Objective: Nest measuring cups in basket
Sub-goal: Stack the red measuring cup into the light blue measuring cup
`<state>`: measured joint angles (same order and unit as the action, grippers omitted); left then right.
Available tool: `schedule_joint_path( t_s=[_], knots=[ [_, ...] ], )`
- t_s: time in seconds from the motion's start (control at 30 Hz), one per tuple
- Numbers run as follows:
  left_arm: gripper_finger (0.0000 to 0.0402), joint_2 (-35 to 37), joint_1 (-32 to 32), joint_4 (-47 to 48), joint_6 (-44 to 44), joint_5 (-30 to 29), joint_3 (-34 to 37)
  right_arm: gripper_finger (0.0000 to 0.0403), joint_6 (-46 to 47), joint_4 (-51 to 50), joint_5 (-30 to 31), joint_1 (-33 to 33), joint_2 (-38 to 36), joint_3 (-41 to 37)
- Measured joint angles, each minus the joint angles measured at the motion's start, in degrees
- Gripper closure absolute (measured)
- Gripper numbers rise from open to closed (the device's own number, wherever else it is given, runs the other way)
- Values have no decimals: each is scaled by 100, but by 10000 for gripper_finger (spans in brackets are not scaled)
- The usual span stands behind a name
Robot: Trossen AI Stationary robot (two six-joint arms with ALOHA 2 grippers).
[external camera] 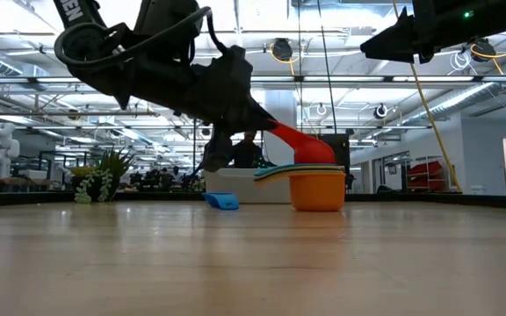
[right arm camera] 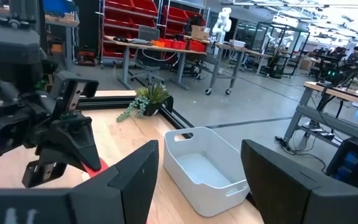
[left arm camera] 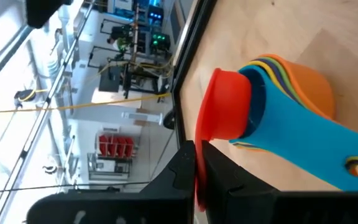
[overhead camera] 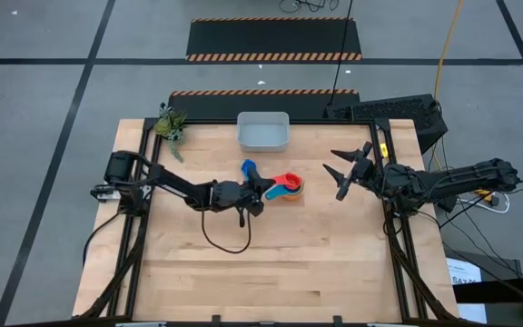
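The left gripper (left arm camera: 199, 171), clamped on the red measuring cup's handle (left arm camera: 199, 168), holds it over the nested stack (overhead camera: 287, 187) mid-surface; next, release cup into stack; right gripper (overhead camera: 345, 171) waits, released

Bright, even overhead light; ceiling lamps glare in the low view, silhouetting the arms.

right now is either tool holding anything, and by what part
The left tool is shut on the red cup, pinching its handle. The right tool is open and holds nothing.
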<state>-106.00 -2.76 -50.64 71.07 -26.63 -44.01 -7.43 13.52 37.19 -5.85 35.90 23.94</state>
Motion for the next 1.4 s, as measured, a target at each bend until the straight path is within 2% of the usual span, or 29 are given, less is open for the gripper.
schedule_joint_path(
  t_s=[0.37,0.5,0.63,0.87,1.0,1.1,1.23,1.33,1.4],
  knots=[
    [385,29,-4,47,-177,3,2,179,-77,-2,0,-2,0,0],
    [360,29,-4,86,-236,5,2,179,-77,-4,0,-2,0,0],
    [318,29,-4,286,-415,124,2,179,-77,-4,0,-2,0,0],
    [226,29,-4,784,-1384,308,4,179,-77,-4,0,-2,0,0],
    [177,49,2,1019,-2272,334,-1,179,-75,-4,0,-2,0,0],
    [150,335,164,2168,-3524,896,-273,179,-65,-4,0,-2,0,0],
    [141,601,440,3600,-4568,1928,-731,179,-60,-4,-1,-2,2,0],
    [149,716,483,3967,-4780,2067,-823,179,-55,-4,0,-2,2,0],
    [156,741,483,3879,-4815,2065,-850,179,-34,-2,-2,-2,2,0]
  ],
)
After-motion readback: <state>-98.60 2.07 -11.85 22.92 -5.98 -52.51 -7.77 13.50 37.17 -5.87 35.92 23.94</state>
